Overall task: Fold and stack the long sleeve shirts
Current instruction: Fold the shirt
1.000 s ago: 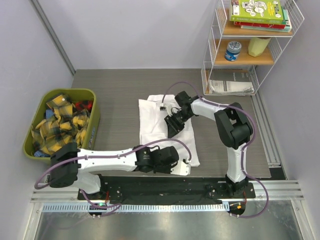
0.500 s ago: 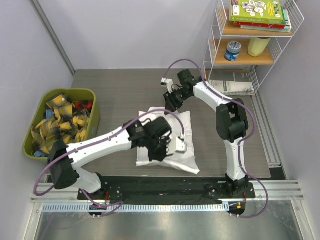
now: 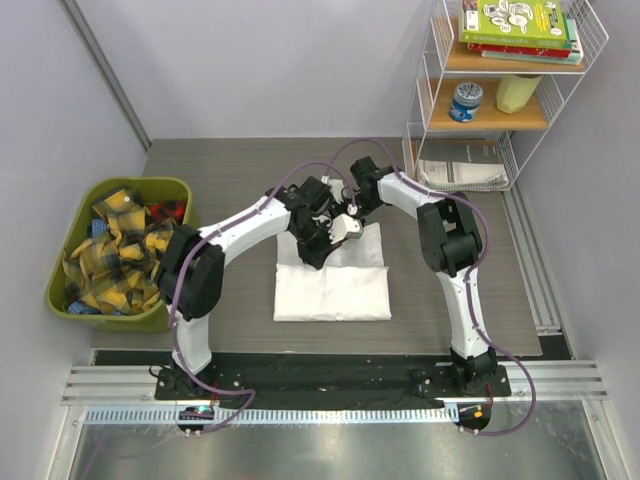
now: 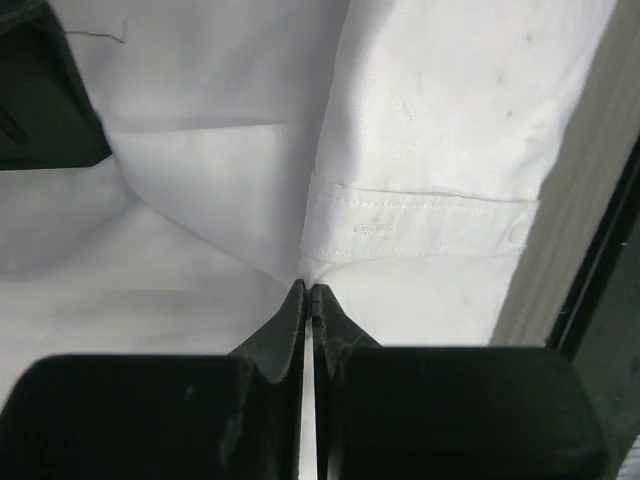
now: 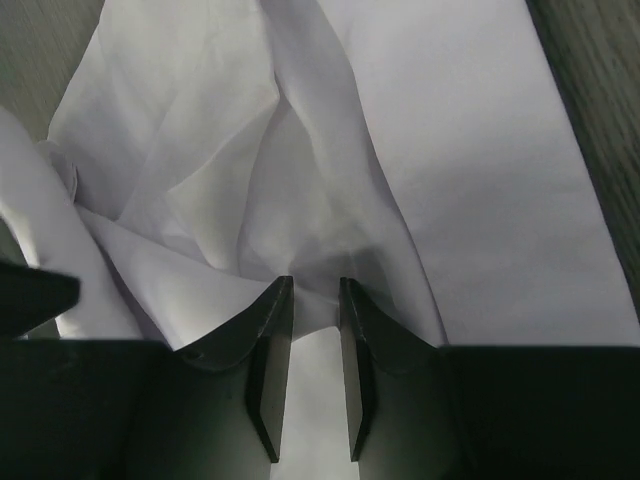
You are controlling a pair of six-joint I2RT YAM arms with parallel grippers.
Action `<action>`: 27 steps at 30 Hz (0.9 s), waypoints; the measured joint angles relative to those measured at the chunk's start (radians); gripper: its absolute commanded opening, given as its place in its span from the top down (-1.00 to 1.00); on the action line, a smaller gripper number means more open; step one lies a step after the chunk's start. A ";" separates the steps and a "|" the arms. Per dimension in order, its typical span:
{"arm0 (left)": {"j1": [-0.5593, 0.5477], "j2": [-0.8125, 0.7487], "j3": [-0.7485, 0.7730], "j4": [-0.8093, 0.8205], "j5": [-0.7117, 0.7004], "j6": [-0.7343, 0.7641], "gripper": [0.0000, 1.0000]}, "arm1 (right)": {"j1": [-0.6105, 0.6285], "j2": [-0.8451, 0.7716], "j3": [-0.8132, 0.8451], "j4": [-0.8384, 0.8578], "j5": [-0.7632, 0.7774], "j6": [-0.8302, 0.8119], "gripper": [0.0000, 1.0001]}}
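Observation:
One white long sleeve shirt [image 3: 330,292] lies folded in a rough rectangle at the table's middle. Both grippers meet near its middle. My left gripper [image 3: 325,240] is shut on a pinch of the white cloth [image 4: 430,120], just below a stitched cuff [image 4: 420,225]. My right gripper [image 3: 350,212] stands close beside it, its jaws a little apart over a bunched fold of the shirt [image 5: 480,170]. No other white shirt is in view.
A green bin [image 3: 185,235] full of yellow-and-black plaid cloths stands at the left. A white wire shelf [image 3: 500,100] with books, a tin and papers stands at the back right. Grey walls close in the sides.
My left gripper has carried the shirt's near edge up and over to about the middle. My right gripper has shifted slightly, near the middle too.

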 measured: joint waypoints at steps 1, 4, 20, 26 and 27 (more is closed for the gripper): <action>0.008 0.021 0.005 0.008 0.000 0.006 0.95 | 0.000 0.000 0.000 -0.001 0.000 -0.004 0.39; 0.029 0.077 0.006 0.036 -0.004 0.031 0.95 | 0.000 0.000 0.000 -0.002 0.000 -0.013 0.42; -0.093 -0.051 -0.298 0.169 0.011 -0.034 0.80 | 0.019 -0.103 -0.255 -0.005 -0.130 -0.009 0.32; -0.098 -0.136 -0.309 0.153 0.030 -0.072 0.12 | 0.005 -0.103 -0.185 -0.083 -0.134 0.010 0.10; -0.096 -0.142 -0.299 0.145 0.036 -0.071 0.07 | -0.002 -0.103 -0.156 -0.088 -0.133 0.014 0.07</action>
